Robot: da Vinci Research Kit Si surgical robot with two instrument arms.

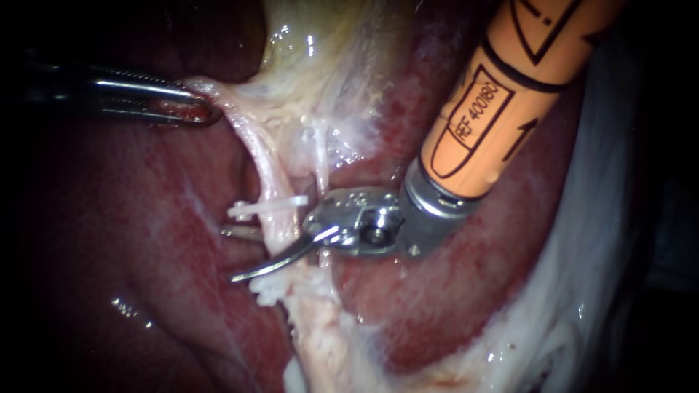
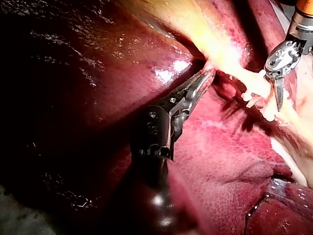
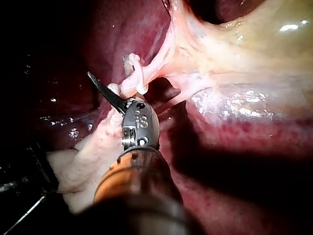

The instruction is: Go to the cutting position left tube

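Left instrument, slender dark metal shaft: pincer (image 1: 202,105) clenched on a pale stringy membrane (image 1: 218,94) at the foot of the yellowish, glossy gallbladder (image 1: 320,65), holding it taut over the dark red liver (image 1: 145,240).

Right instrument, orange shaft with silver wrist: curved-bladed pincer (image 1: 240,253) released. One blade lies in front of the pale pink left tube (image 1: 271,182), the other apparently behind it. The blades sit between the upper white plastic clip (image 1: 266,207) and the lower white clip (image 1: 268,290).

Judgement: approach all but done. What may remain is seating the tube deeper between the blades. Tube uncut.
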